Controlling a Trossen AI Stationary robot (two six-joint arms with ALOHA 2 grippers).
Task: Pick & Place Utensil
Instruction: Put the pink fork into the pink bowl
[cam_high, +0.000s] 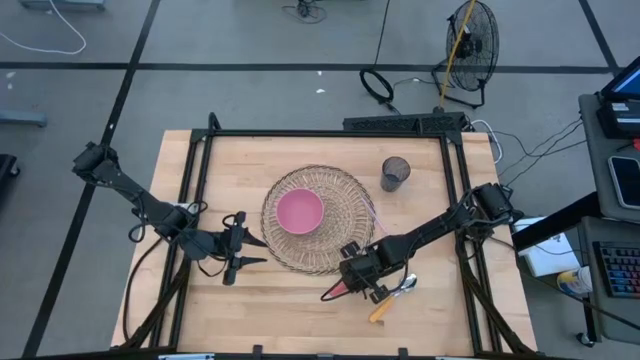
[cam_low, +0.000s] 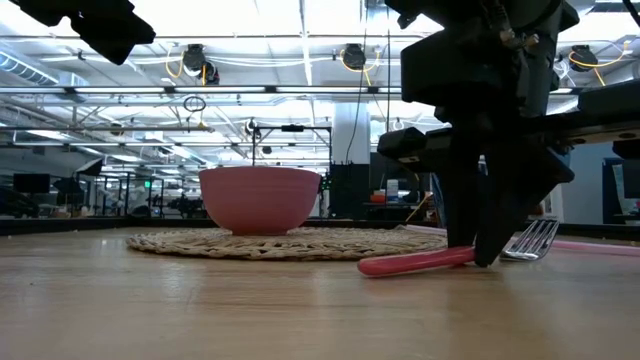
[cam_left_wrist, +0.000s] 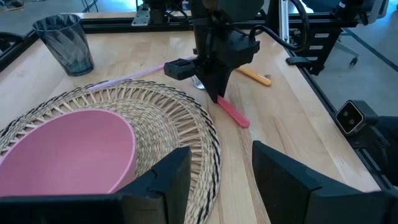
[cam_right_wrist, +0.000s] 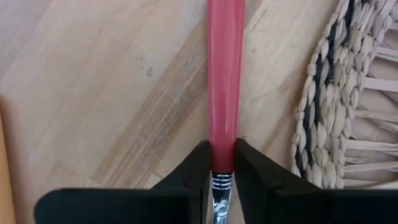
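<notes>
Pink bowl (cam_high: 299, 211) sits on woven mat (cam_high: 340, 250); right hand (cam_high: 357, 276) grips pink-handled utensil (cam_high: 335, 291); left hand (cam_high: 238, 250) open.

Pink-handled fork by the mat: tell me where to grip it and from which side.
Grip the pink-handled fork low on its handle, by the metal collar, coming straight down from above. It lies flat on the table beside the woven mat, so only its narrow sides offer purchase. The right gripper already pinches there; the left gripper waits, open, across the mat.
</notes>
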